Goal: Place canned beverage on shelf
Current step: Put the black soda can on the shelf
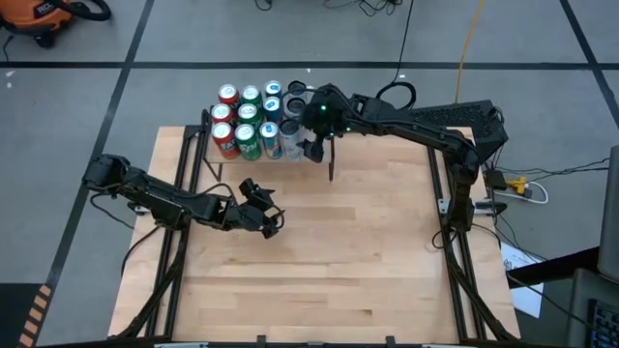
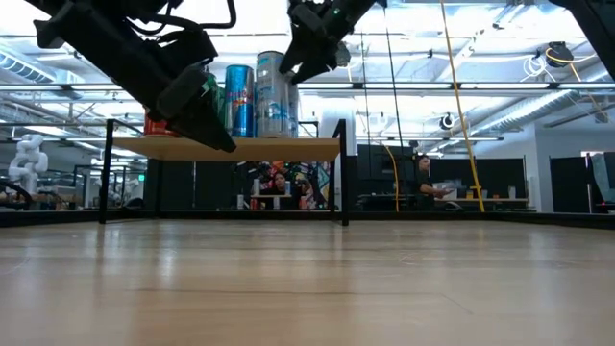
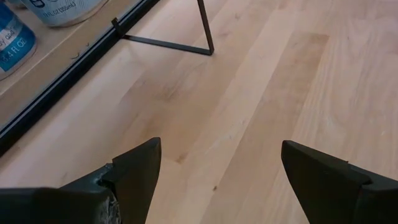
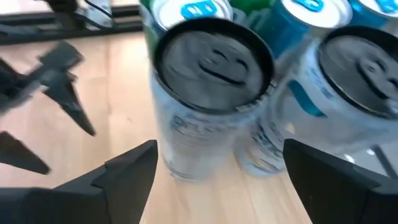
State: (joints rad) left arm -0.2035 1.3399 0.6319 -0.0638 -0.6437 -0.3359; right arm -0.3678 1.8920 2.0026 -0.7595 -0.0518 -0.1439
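The can (image 4: 208, 93) stands upright on the shelf (image 2: 226, 149), at its front right corner, close beside other cans (image 1: 247, 121). The right end effector (image 4: 217, 174) hangs just above and before it with its fingers apart, holding nothing. I judge the can stiff but thin-walled, smooth and a little slippery, rather heavy if full; the best hold is around the middle of its side. The shelf holds about a dozen cans in tight rows. The left end effector (image 3: 217, 180) is open over the counter (image 1: 338, 261), empty.
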